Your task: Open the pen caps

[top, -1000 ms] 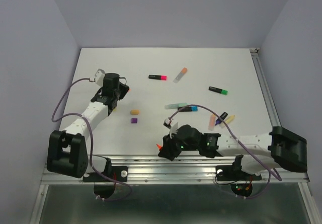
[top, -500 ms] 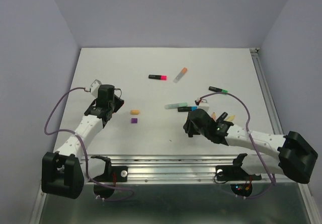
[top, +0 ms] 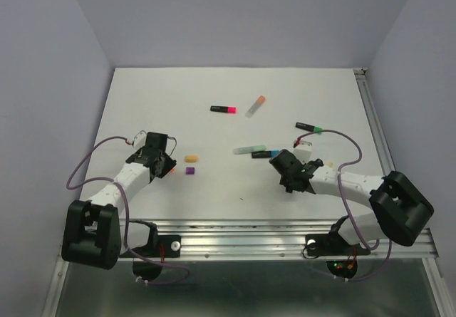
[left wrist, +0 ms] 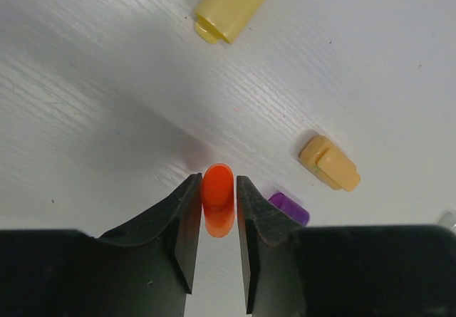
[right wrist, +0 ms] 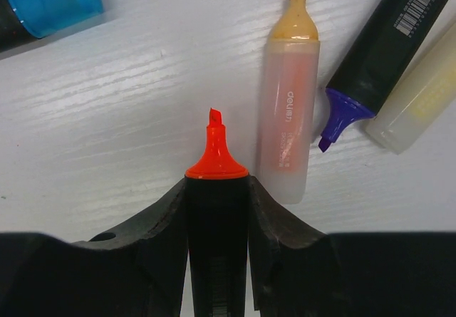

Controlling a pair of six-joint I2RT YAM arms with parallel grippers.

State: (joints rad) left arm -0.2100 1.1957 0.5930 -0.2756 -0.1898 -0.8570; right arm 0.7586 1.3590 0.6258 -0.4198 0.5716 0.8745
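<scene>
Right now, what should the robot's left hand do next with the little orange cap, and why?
Probably open the left gripper and let the orange cap drop onto the table. The cap is already off: the right gripper holds the orange pen with its tip bare. The cap sits close to the table, near the purple cap and peach cap lying loose there.

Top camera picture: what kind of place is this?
Probably a robot lab booth: a white table boxed in by plain walls, a left arm and a right arm bolted to a metal rail, highlighters scattered about.
</scene>
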